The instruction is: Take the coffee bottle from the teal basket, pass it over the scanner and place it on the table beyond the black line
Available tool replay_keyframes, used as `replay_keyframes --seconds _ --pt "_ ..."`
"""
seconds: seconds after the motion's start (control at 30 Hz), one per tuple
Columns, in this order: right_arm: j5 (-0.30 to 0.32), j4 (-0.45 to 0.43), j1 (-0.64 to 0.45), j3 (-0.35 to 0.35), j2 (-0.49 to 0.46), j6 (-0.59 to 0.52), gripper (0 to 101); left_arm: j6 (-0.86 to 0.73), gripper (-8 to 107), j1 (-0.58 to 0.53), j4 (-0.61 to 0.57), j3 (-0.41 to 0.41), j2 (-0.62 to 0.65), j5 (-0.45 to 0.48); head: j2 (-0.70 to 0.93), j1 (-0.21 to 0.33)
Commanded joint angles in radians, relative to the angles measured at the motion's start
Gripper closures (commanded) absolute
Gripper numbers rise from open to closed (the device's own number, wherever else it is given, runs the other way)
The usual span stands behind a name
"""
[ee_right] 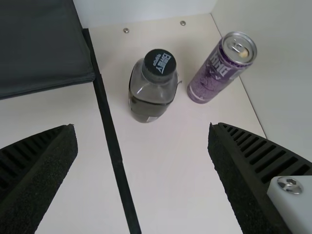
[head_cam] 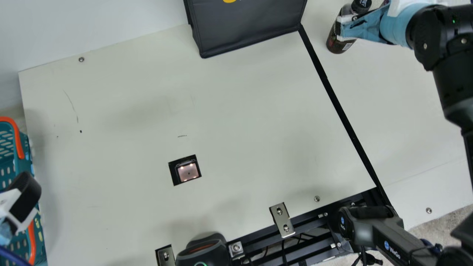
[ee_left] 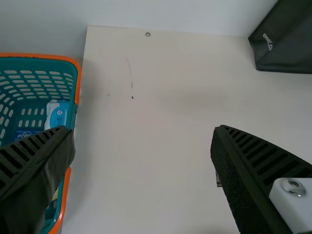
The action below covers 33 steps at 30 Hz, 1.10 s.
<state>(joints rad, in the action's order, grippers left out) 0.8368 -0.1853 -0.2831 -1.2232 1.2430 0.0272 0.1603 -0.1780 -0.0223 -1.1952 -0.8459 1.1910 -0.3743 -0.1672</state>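
Far left: teal perforated plastic basket with orange rim (ee_left: 72, 62), a white-and-blue packet (ee_left: 57, 114) inside. My left pincer (head_cam: 23, 199) is at the basket side, released, fingers spread wide, nothing between them. Next, in the cream tabletop (head_cam: 122, 111): square black-framed scanner window (head_cam: 188, 172), lit pinkish. Near the front edge, a rounded black device with a green ring (head_cam: 203, 253). Black fabric bag (head_cam: 247, 26) sits at the back, its corner at the line. Straight black line (head_cam: 345, 115) runs slantwise from there to the front.

Past the line: coffee bottle, clear plastic, black cap, dark contents (ee_right: 152, 90), standing upright on the tabletop. So it's on the far side from the scanner. My right pincer (head_cam: 344, 29) is well above and back from it, also released, fingers wide, not gripping it. Farthest right, near the bottle but apart: purple metal can (ee_right: 219, 73), upright.
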Motion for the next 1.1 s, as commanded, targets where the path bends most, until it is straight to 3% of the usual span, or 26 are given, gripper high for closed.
replay_keyframes --seconds 0.0,0.3,0.5,0.93,0.97,1.07 --pt "0.0 0.0 0.0 0.0 0.0 0.0 6 0.0 9 0.0 0.0 0.0 0.0 0.0 -0.002 0.029" --pt "0.13 0.056 0.096 0.004 -0.171 -0.006 6 -0.157 9 0.147 -0.003 -0.008 0.088 0.022 0.208 0.029" --pt "0.208 0.093 0.16 0.004 -0.276 -0.012 6 -0.16 9 0.149 -0.004 -0.007 0.09 0.023 0.347 0.029" --pt "0.376 0.171 0.295 0.005 -0.499 -0.027 6 -0.16 9 0.149 -0.004 -0.007 0.09 0.023 0.347 0.029" --pt "0.36 0.167 0.286 0.005 -0.473 -0.027 6 -0.16 9 0.149 -0.004 -0.007 0.09 0.023 0.347 0.029" --pt "0.386 0.175 0.295 0.005 -0.503 -0.027 6 -0.16 9 0.149 -0.004 -0.007 0.09 0.023 0.347 0.029"
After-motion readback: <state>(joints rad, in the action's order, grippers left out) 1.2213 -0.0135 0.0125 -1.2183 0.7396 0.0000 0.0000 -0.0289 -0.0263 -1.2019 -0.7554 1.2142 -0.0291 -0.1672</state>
